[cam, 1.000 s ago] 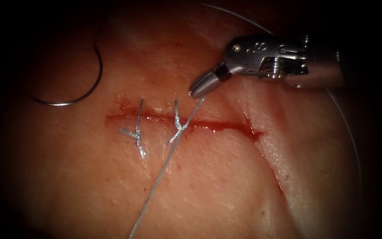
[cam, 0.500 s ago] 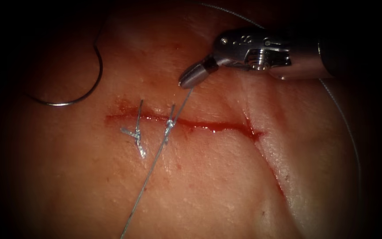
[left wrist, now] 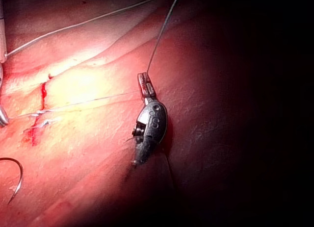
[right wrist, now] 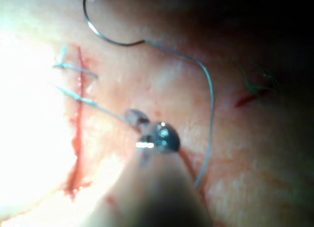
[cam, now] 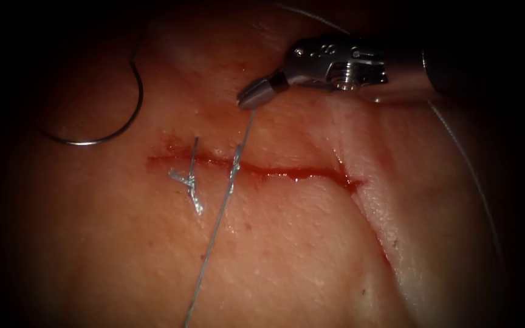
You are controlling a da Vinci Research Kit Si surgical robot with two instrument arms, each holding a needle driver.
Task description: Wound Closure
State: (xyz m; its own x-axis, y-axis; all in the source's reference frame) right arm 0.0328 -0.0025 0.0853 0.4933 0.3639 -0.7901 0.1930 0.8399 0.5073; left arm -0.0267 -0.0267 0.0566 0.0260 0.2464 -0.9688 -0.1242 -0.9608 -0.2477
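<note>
Surroundings: the tissue [cam: 311, 255] carries a horizontal cut [cam: 287, 174] lined with red fluid [cam: 299, 177]; a finished stitch [cam: 191, 182] crosses it at the left end, with nothing lying over the cut but thread
Needle: the needle [cam: 113, 124] lies free on the tissue up and left of the cut, held by neither of my tools and not in the tissue
Right tool: my right tool [cam: 251, 97] sits above the cut, jaws closed on the thread [cam: 220, 206], which runs taut down through the second stitch [cam: 236, 167]
Change: since a second ago this tool has moved up and left, and the thread has swung steeper
Left tool: in the left wrist view my left tool [left wrist: 146, 86] has its jaws closed on a strand of the thread
Right wrist view: here the thread's slack loop trails from the needle's tail
</note>
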